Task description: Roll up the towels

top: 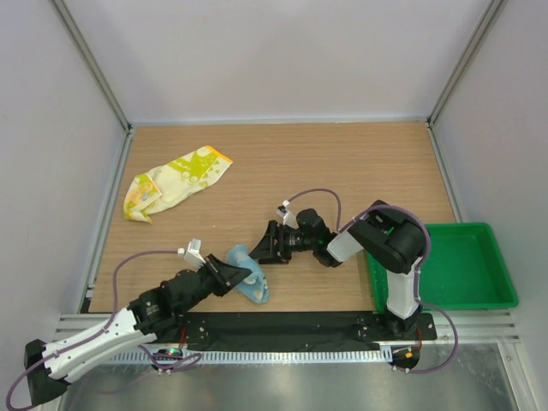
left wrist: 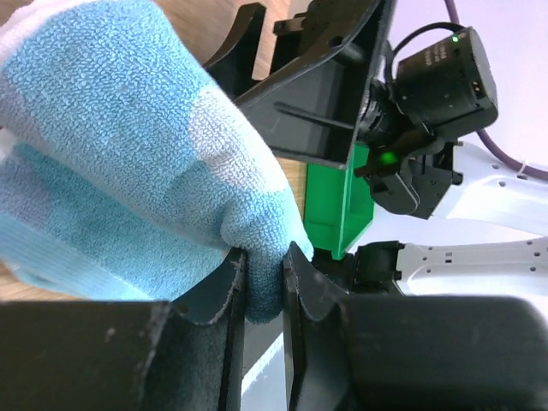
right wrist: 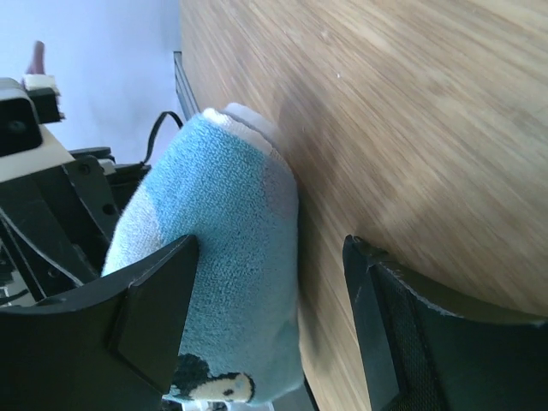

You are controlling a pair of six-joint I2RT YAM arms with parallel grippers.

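Left end effector (left wrist: 264,270) pinches blue towel (left wrist: 128,154) edge; right end effector (right wrist: 267,257) open near it

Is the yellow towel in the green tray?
No, the yellow towel lies far left on the table, apart from the green tray.

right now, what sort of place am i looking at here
Most likely a robot lab test cell, not a home: a wooden tabletop walled by plain white panels on metal framing, with a left arm and right arm bolted at its near edge.
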